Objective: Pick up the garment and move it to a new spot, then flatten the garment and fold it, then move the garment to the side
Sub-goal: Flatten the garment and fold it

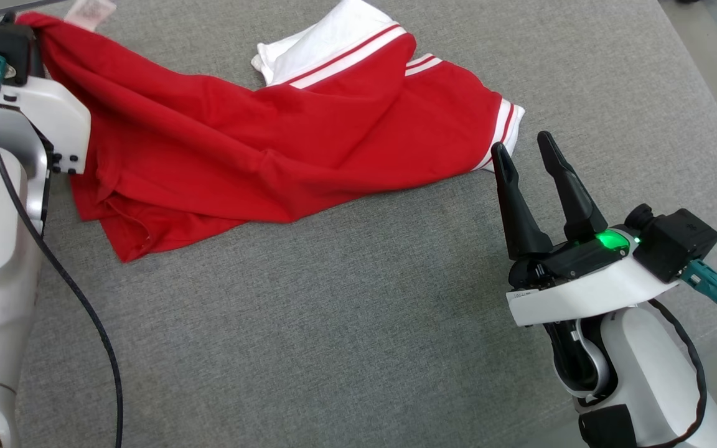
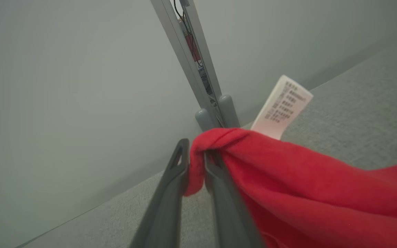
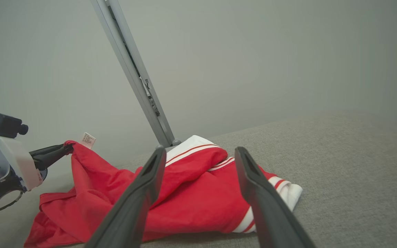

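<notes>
The left end effector (image 2: 195, 151) pinches tight on a raised corner of the red garment (image 1: 240, 149); the rest lies crumpled on the grey surface (image 1: 333, 323); the right end effector (image 1: 525, 149) gapes empty beside its striped cuff.

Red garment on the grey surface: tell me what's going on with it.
The robot's left gripper pinches one edge of the red cloth garment with white stripes, next to its white care label, and holds that corner raised off the grey fabric surface. The rest of the garment lies rumpled on the surface, not yet flattened or folded. The right gripper is open and empty, its fingers close by the white-banded sleeve cuff.
</notes>
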Robot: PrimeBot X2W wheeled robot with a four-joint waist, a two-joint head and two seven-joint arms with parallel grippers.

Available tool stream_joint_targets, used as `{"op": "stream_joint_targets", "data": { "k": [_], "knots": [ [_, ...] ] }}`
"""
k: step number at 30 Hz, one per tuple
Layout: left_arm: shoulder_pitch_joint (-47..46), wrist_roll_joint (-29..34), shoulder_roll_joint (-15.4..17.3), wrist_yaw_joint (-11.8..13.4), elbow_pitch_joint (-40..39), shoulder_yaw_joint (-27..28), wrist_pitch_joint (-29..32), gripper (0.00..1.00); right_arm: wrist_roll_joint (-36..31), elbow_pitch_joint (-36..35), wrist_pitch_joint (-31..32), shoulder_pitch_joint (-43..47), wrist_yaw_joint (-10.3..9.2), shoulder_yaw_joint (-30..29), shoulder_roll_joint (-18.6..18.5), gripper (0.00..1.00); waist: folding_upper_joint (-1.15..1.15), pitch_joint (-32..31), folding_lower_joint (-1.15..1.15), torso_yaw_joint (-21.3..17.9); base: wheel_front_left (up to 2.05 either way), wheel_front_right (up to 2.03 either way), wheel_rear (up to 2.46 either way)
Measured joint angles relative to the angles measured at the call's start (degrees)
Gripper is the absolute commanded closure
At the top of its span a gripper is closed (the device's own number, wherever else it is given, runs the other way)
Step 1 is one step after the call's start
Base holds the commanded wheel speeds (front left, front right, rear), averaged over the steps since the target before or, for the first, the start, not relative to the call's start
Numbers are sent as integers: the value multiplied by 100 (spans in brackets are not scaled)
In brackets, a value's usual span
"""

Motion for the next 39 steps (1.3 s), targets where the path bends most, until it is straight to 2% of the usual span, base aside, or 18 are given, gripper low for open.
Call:
{"op": "stream_joint_targets", "data": {
  "k": [4, 10, 17, 19, 20, 23, 30, 34, 39],
  "knots": [
    [-47, -12, -71, -19, 452, -51, -31, 0, 3, 9, 0, -26, 0, 2, 2, 0, 0, -4, 0, 36, 0, 0, 0],
    [-92, -254, -242, 191, 647, 114, -888, 0, -170, 70, 0, -17, 0, -153, 8, 0, 0, -244, 0, 212, 0, 0, 0],
    [218, -528, -502, 213, 449, 232, -1228, 0, -413, 182, 0, 91, 0, -276, -100, 0, 0, -634, 0, 492, 0, 0, 0],
    [596, -680, -626, 196, 47, 308, -1280, 0, -521, 259, 0, 207, 0, -349, -230, 9, 0, -865, 0, 667, 0, 0, 0],
    [767, -711, -666, 198, -200, 331, -1283, 0, -528, 264, 0, 231, 0, -394, -281, 9, 0, -941, 0, 734, 0, 0, 0],
    [1378, -827, -787, 189, -1051, 415, -1287, 0, -573, 244, 0, 331, 0, -588, -339, 0, 0, -1150, 0, 948, 0, 0, 0],
    [3089, -914, -1088, 293, -2835, 617, -1291, 0, -671, 192, 0, 660, 0, -737, -439, 0, 0, -1578, 0, 1415, 0, 0, 0],
    [3979, -1012, -1334, 338, -3448, 742, -1291, 0, -783, 194, 0, 837, 0, -756, -435, 0, 0, -1809, 0, 1571, 0, 0, 0],
    [4891, -1001, -1519, 363, -3761, 783, -1292, 0, -1020, 211, 0, 1028, 0, -802, -358, 0, 0, -2050, 0, 1634, 0, 0, 0]
  ]
}}
